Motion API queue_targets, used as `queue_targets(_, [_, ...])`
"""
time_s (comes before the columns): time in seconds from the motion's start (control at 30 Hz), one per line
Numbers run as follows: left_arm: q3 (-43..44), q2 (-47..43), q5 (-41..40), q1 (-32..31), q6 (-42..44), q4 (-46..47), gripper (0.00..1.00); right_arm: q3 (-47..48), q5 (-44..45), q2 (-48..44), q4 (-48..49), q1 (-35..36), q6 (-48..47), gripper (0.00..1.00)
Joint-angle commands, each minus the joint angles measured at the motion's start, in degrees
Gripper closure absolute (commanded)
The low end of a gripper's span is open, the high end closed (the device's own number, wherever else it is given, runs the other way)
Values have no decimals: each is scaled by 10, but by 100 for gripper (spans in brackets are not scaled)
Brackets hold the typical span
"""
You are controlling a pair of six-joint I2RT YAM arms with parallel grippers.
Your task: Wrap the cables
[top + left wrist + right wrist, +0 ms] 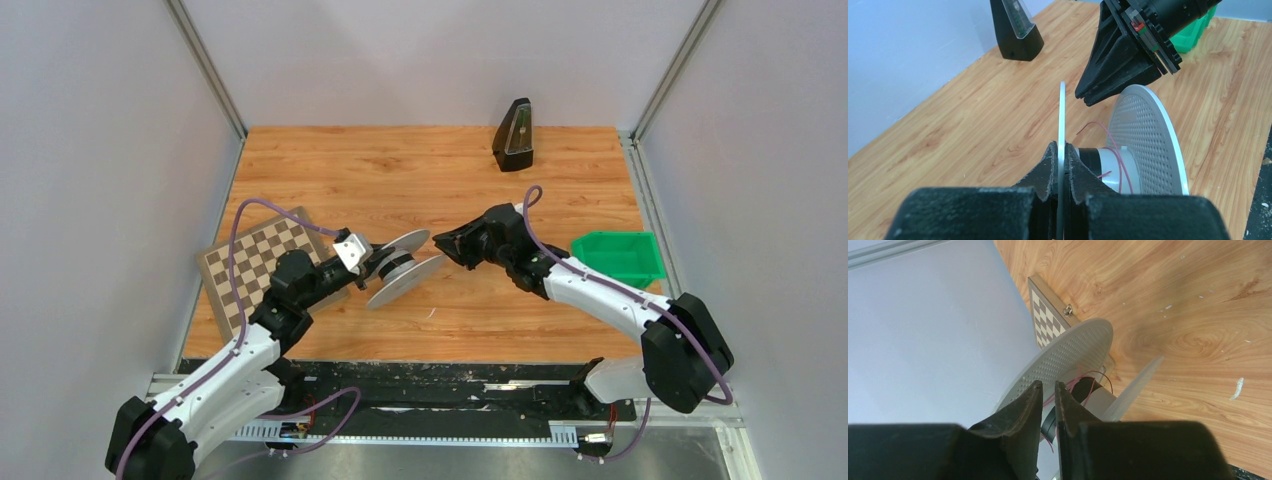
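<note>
1. A chessboard lies at the left edge of the counter, partly under the left arm
2. The left gripper has its jaws clenched on the thin rim of one flange of the spool, one finger on each face
3. The spool sits tilted near the middle of the counter, its perforated flange on the near side of the hub; whether it touches the wood I cannot tell
4. A thin red cable loops loosely round the hub, one end sticking up free between the flanges
5. The right gripper points at the spool from the right with its jaws almost together, tips just above the perforated flange, gripping nothing visible
6. A black metronome stands upright at the far edge
7. A green bin rests beside the right arm
</note>
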Motion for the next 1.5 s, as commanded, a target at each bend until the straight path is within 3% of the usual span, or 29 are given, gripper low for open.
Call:
queue_targets(0.0, [46,-5,-20,-1,14,64,100,-14,-17,0,16,2,12,80])
queue_targets(0.23, [48,-5,-31,-1,15,54,100,-38,2,-15,16,0,26,80])
queue_targets(0.8, [58,8,-52,-1,13,34,100,-68,53,-52,11,-20,12,67])
queue_targets(1.07, [58,12,-62,-1,-10,35,100,-66,121,-95,-18,-44,-60,58])
queue_targets(1.2, [70,11,-71,0,-29,9,100,-64,162,-137,-12,-56,-173,50])
queue_targets(1.3, [99,10,-67,0,-58,-40,100,-62,155,-176,72,-56,-396,45])
queue_targets(1.4, [127,13,-56,0,-76,-91,100,-66,25,-221,154,-57,-617,42])
queue_targets(1.47, [145,13,-42,0,-87,-124,100,-56,-89,-239,150,-57,-724,41])
